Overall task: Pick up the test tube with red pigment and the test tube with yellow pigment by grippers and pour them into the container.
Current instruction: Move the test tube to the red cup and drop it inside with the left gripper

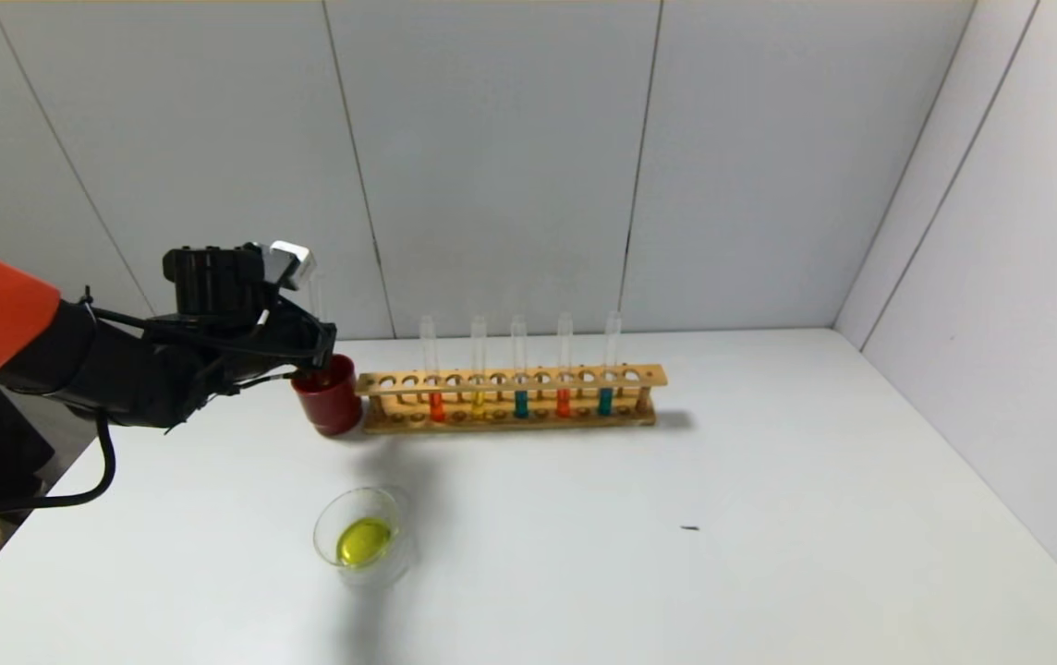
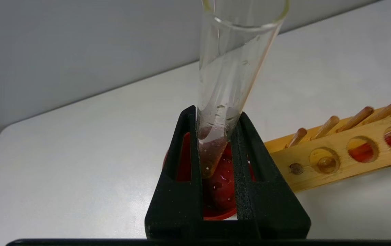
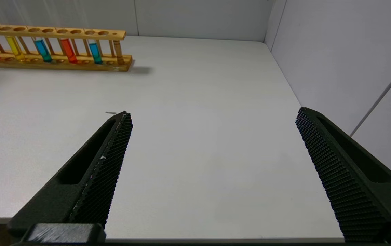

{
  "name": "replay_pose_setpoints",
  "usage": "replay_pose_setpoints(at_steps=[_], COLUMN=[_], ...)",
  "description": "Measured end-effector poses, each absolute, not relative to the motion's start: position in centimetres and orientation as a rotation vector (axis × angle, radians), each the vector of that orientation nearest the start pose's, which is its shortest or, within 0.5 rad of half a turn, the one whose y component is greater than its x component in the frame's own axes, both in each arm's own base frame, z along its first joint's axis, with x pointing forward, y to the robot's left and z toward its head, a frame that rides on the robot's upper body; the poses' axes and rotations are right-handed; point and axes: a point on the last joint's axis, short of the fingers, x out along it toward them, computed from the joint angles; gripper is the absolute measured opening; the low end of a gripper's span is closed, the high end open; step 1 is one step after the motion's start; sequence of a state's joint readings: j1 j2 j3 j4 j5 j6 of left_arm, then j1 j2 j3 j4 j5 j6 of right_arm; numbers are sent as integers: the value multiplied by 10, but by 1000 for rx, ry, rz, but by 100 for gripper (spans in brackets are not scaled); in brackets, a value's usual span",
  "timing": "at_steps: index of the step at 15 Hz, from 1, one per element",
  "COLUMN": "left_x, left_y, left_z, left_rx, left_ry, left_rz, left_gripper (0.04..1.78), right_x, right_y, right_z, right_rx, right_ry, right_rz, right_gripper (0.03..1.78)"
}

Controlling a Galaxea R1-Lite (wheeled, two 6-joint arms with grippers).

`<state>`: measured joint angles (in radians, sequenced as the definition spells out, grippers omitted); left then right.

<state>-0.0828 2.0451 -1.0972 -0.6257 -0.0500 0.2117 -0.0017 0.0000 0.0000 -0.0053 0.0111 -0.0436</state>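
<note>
My left gripper [image 1: 321, 356] [image 2: 217, 114] is shut on a clear test tube [image 2: 229, 68] [image 1: 316, 296] that is almost empty, with a yellowish-brown trace at its rounded bottom. It holds the tube upright with its lower end inside the dark red cup [image 1: 330, 402] [image 2: 221, 191]. The container [image 1: 325, 517], a low clear glass dish, holds yellow liquid and sits nearer the table's front. Two test tubes with red pigment [image 1: 436, 406] [image 1: 563, 402] and a yellow one [image 1: 478, 399] stand in the wooden rack [image 1: 510, 379]. My right gripper [image 3: 213, 112] is open and empty over bare table, outside the head view.
Two teal tubes [image 1: 520, 404] [image 1: 604, 401] also stand in the rack, which touches the red cup's right side. The rack also shows in the right wrist view [image 3: 79, 33]. Grey walls close the table's back and right. A small dark speck [image 1: 690, 528] lies mid-table.
</note>
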Motion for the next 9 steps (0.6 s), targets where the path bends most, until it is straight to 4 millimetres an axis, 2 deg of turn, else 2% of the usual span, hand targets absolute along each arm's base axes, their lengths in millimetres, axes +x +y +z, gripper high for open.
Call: replay_pose_setpoints(at_steps=[7,9], left_x=[404,404], left_y=[-35,-34], left_z=[113,110], left_rx=[211,211], left_ry=[364,372], left_rz=[-172,-171], left_gripper=[31,38], right_x=[-23,-23], right_y=[0,0], right_z=[76,76], right_rx=[-43,-43], right_ry=[-6,-6], right_rz=[10,10], right_gripper=[175,175])
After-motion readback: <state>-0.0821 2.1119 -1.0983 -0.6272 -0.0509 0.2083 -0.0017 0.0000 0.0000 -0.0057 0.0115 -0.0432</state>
